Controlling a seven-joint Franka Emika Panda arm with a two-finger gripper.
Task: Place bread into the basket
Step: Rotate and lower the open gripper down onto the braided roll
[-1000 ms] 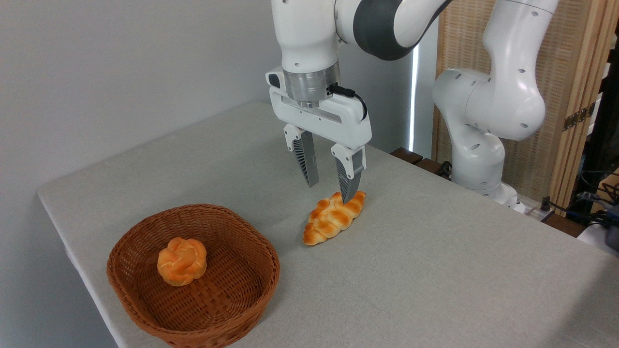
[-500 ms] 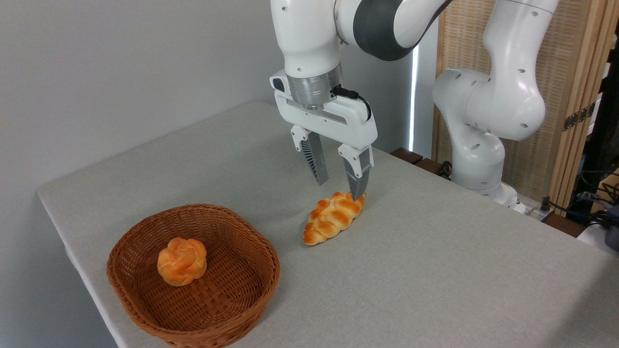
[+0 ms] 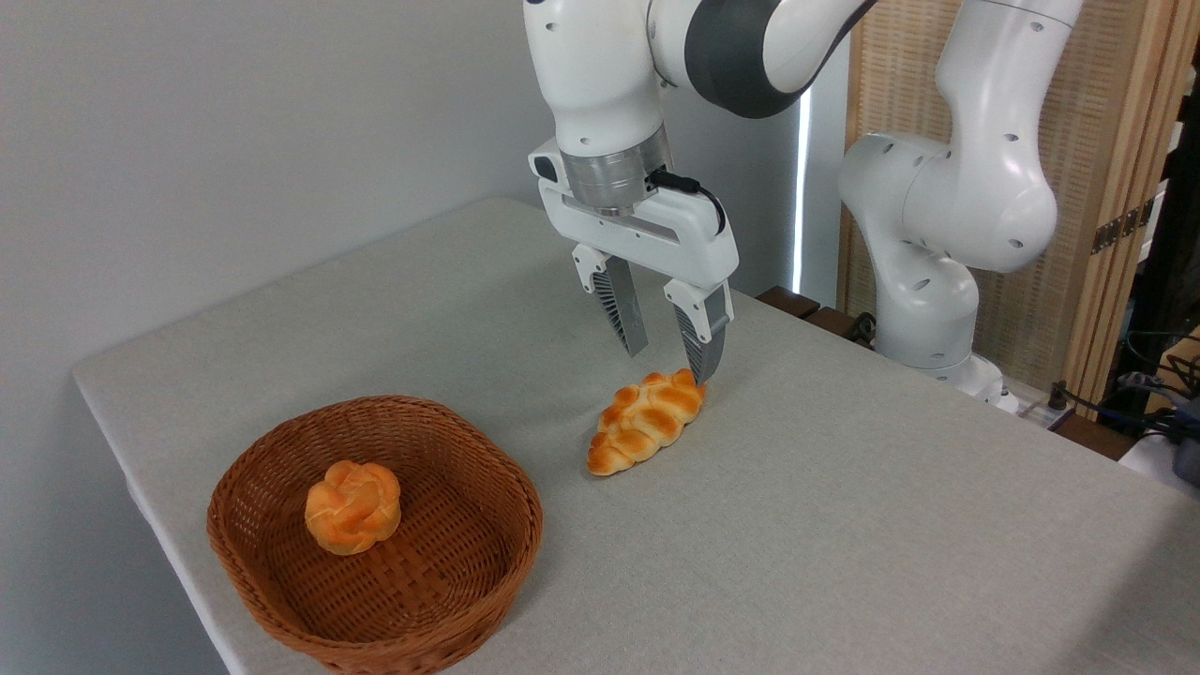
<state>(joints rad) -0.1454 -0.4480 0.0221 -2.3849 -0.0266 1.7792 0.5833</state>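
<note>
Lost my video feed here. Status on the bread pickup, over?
Gripper open, empty, above the loaf's far end. Bread lying on table, outside basket. Round bun already in basket; path between looks unobstructed.

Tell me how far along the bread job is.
Done: only a round knotted bun sits in the wicker basket. In hand: nothing; the open gripper hangs above the braided loaf on the table. Left: grasp, lift, carry, drop in.
</note>
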